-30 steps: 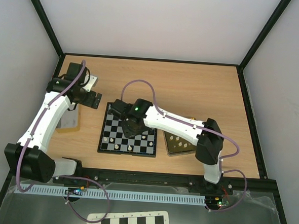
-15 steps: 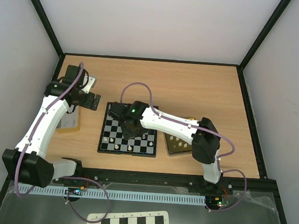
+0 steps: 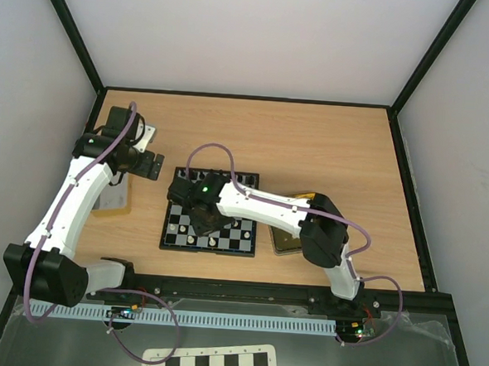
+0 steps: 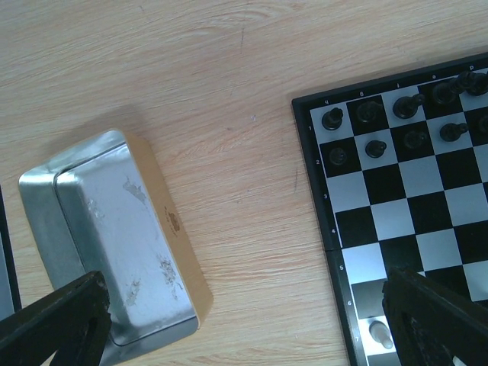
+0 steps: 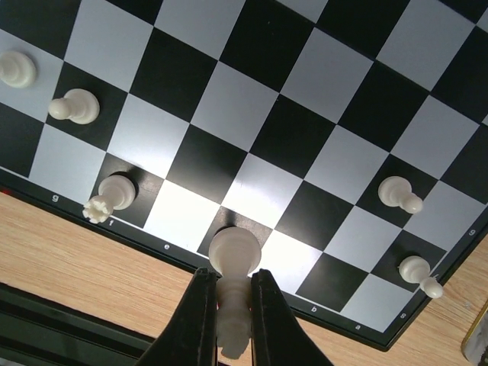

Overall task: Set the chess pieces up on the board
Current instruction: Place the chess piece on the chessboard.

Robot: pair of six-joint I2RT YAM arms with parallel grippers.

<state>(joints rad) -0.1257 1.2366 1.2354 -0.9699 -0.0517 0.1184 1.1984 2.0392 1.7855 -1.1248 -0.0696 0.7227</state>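
The board (image 3: pixel 166 228) lies mid-table. My right gripper (image 3: pixel 202 220) hangs over its near middle part, shut on a cream-white chess piece (image 5: pixel 232 263) held by its upper part, base down, just above a black square in the edge row of the board (image 5: pixel 290 130). Other cream-white pieces (image 5: pixel 75 107) stand singly on nearby squares. Several black pieces (image 4: pixel 370 114) stand in the two far rows of the board (image 4: pixel 396 191). My left gripper (image 3: pixel 148 163) is open over bare wood between a tin and the board, and its fingers (image 4: pixel 53 328) hold nothing.
A silver tin (image 4: pixel 114 229) with a gold rim lies open side up left of the board. A square gold tin (image 3: pixel 286 242) sits right of the board, partly under the right arm. A printed checkered sheet (image 3: pixel 213 364) lies below the table's near edge.
My right arm has come down a little over the board, carrying the white piece. The left arm shifted slightly back during the first half second, then stayed still.
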